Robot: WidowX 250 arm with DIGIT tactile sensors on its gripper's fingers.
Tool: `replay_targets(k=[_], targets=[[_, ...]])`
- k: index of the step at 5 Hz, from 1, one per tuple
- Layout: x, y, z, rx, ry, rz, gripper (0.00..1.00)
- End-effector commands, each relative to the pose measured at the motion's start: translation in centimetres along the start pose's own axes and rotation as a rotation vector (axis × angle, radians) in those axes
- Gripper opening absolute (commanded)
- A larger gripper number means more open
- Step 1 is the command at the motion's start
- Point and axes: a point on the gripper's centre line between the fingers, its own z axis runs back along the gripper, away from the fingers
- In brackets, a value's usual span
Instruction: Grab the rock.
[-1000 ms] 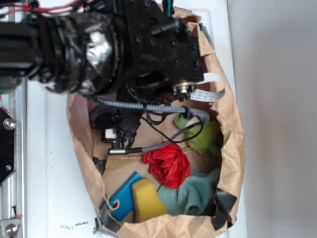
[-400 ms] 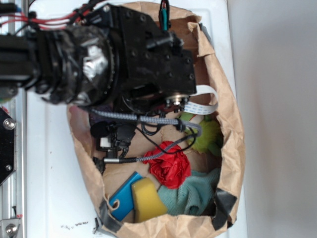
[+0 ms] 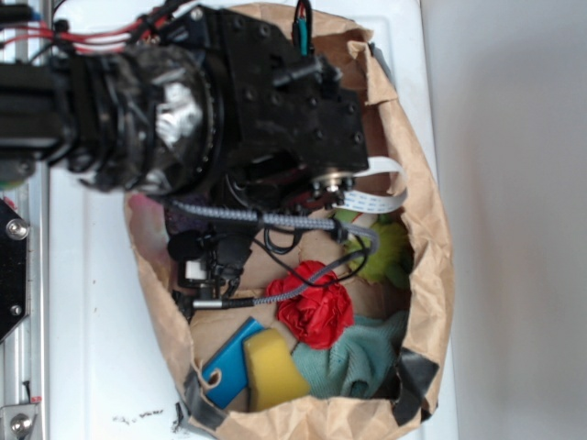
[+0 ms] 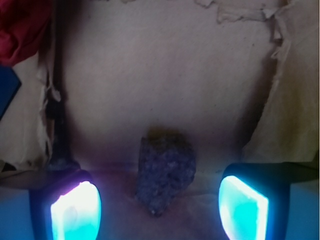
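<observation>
In the wrist view the rock (image 4: 165,172), a small rough dark grey lump, lies on the brown paper floor of the bag. My gripper (image 4: 160,202) is open around it, with one glowing pad (image 4: 76,210) to its left and the other to its right, and a gap on each side. The rock touches neither pad. In the exterior view the black arm and wrist (image 3: 275,101) hang over the upper part of the paper bag (image 3: 424,266) and hide both the rock and the fingers.
Inside the bag lie a red fabric flower (image 3: 318,312), a green plush (image 3: 385,252), a teal cloth (image 3: 353,362), a yellow sponge (image 3: 271,367) and a blue block (image 3: 229,362). Cables (image 3: 275,220) hang below the wrist. The bag's paper walls (image 4: 292,115) rise close on both sides.
The arm has shifted slightly down and left in the exterior view over the last second, with the cables trailing along. The objects in the bag have stayed in place.
</observation>
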Motion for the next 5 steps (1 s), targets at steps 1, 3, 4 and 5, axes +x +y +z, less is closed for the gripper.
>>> replay_targets(k=[1, 3, 4, 5], targets=[[1.0, -0.7, -0.2, 0.020, -0.043, -0.027, 1.00], [1.6, -1.4, -1.1, 0.026, -0.049, -0.042, 1.00], [1.5, -1.9, -2.1, 0.061, -0.043, -0.060, 1.00], [1.2, -2.1, -3.2, 0.101, -0.039, -0.080, 1.00]])
